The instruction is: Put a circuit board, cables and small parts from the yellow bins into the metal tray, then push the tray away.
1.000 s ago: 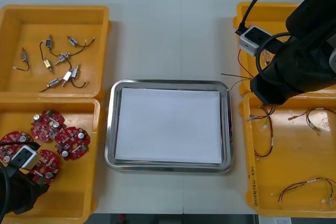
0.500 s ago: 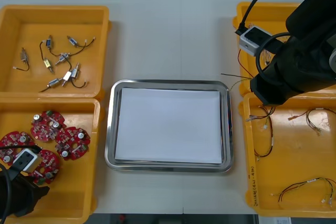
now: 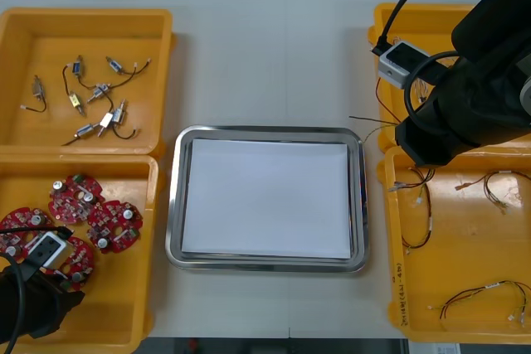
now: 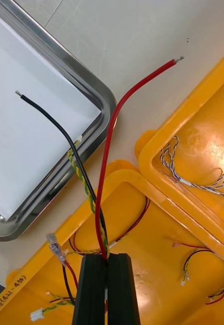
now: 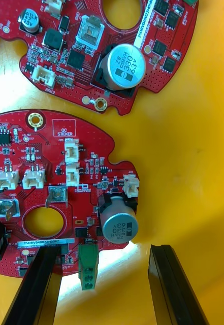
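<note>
The left claw (image 5: 104,254), spread, at the bench's (image 3: 249,55) 8 o'clock, straddles a board's (image 5: 51,188) edge; the right claw (image 4: 106,259), at 3 o'clock, pinches cables (image 4: 107,152).

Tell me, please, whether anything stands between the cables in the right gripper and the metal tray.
Nothing visible does: the right gripper holds the cables above the corner of a yellow bin, beside the tray. The left gripper hangs open over a circuit board.

The left end effector (image 5: 103,250) is spread wide, the right end effector (image 4: 106,260) seemingly pinched tight.
</note>
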Robot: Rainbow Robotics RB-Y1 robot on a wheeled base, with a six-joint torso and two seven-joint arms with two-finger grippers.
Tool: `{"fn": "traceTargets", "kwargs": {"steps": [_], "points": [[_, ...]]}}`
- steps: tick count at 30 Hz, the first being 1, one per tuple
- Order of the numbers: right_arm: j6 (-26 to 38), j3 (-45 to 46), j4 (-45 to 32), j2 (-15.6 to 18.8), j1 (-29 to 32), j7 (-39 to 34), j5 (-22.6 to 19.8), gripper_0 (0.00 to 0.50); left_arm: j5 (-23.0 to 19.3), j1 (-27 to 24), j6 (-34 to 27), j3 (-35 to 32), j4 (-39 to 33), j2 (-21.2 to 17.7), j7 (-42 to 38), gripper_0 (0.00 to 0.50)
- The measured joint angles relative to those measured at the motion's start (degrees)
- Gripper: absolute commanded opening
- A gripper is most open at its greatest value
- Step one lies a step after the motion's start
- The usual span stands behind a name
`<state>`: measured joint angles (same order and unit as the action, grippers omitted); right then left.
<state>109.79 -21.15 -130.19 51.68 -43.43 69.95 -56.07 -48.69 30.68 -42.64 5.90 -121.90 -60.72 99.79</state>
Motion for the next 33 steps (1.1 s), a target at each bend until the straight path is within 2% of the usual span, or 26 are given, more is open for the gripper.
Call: {"fn": "traceTargets", "kwargs": {"steps": [1,2,3,26,33], "points": [[0.0,0.0,0.0,0.0,0.0,0.0,0.0,0.000,0.0,0.0,0.0,0.0,0.0,0.0,0.0,0.422],[0.0,0.0,0.0,0.0,0.0,0.0,0.0,0.000,0.0,0.0,0.0,0.0,0.0,0.0,0.0,0.233],[0.0,0.0,0.0,0.0,0.0,0.0,0.0,0.000,0.1,0.0,0.0,0.0,0.0,-0.1,0.0,0.000],[0.0,0.0,0.0,-0.3,0.0,0.0,0.6,0.000,0.4,0.0,0.0,0.0,0.0,-0.9,0.0,0.000],[0.0,0.0,0.0,-0.3,0.0,0.0,0.6,0.000,-1.0,0.0,-7.7,-3.5,-2.2,-1.0,0.0,0.000]]}}
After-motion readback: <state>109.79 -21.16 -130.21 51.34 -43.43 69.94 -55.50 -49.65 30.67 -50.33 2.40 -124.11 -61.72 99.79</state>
